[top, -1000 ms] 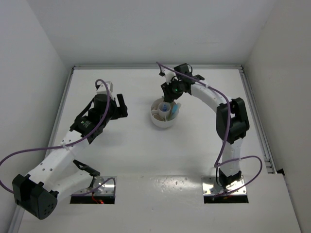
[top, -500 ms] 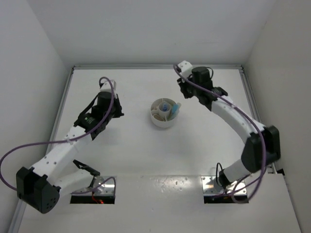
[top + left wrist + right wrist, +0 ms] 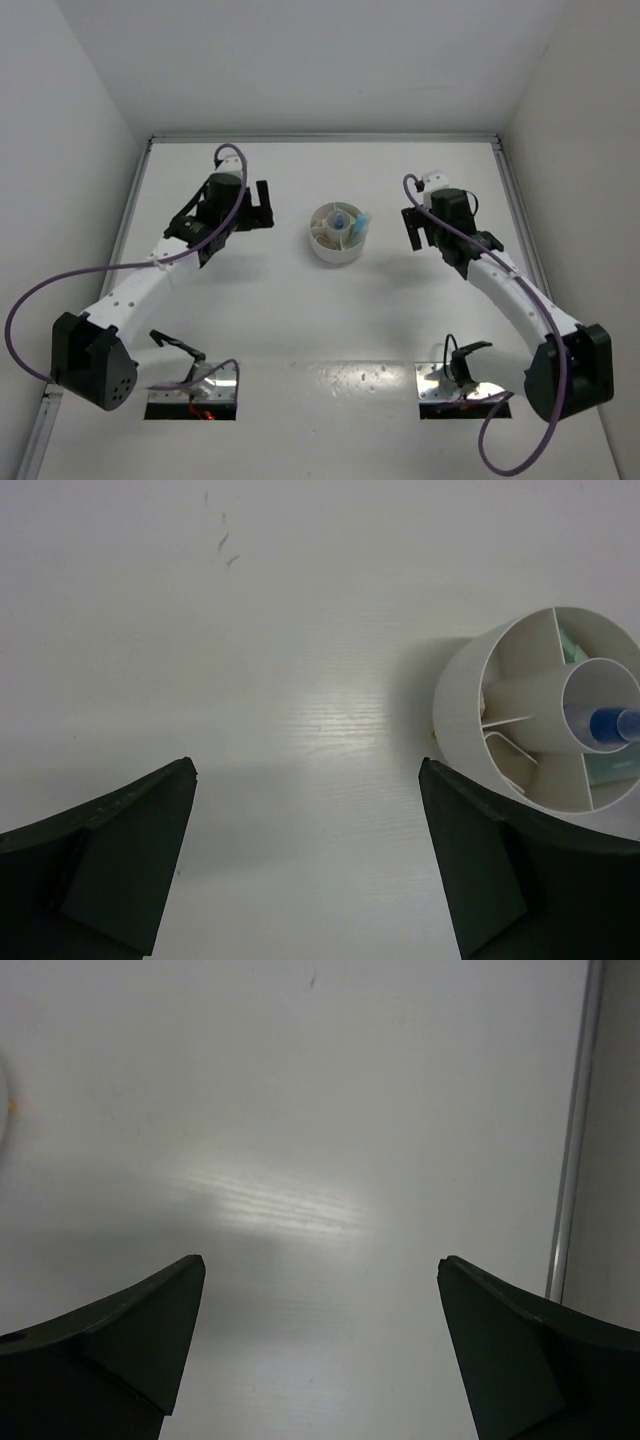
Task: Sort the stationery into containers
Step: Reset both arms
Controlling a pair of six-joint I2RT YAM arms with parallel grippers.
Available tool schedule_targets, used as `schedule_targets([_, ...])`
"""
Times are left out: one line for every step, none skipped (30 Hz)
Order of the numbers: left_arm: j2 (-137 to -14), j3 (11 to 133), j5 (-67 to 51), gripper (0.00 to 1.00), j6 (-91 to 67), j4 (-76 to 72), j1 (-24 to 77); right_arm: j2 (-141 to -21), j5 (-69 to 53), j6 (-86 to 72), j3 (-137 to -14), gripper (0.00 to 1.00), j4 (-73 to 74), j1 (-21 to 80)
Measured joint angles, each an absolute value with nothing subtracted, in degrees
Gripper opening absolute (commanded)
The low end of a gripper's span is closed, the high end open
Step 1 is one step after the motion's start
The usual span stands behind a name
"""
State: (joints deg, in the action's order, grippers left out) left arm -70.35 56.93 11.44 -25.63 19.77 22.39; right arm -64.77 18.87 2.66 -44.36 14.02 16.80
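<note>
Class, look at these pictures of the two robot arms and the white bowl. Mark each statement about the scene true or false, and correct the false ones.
1. The left gripper and the right gripper are both open and empty. True.
2. The white bowl stands between the two grippers. True.
3. The blue pen lies flat outside the bowl. False: it stands in the bowl's round middle compartment.
4. The right gripper clamps the bowl's rim. False: it is apart from the bowl, over the bare table.
</note>
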Motion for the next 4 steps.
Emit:
schedule_targets([-69.8, 56.4, 11.6, 1.00, -25.5, 19.8, 22.3, -66.4, 19.2, 1.7, -44.3, 1.00, 15.5, 16.6])
schedule_targets([-69.1, 56.0, 11.6, 1.00, -25.3, 19.8, 22.3, -67.4, 19.2, 0.8, -44.3, 1.00, 16.8, 16.6])
schedule_targets([-68.6, 55.7, 11.6, 1.00, -25.1, 19.8, 22.3, -67.6, 19.0, 0.2, -44.2, 1.00, 18.0, 16.6])
schedule_targets([-68.0, 55.5, 11.6, 1.00, -24.9, 19.6, 22.3, -67.1, 18.9, -0.2, -44.1, 1.00, 18.4, 16.6])
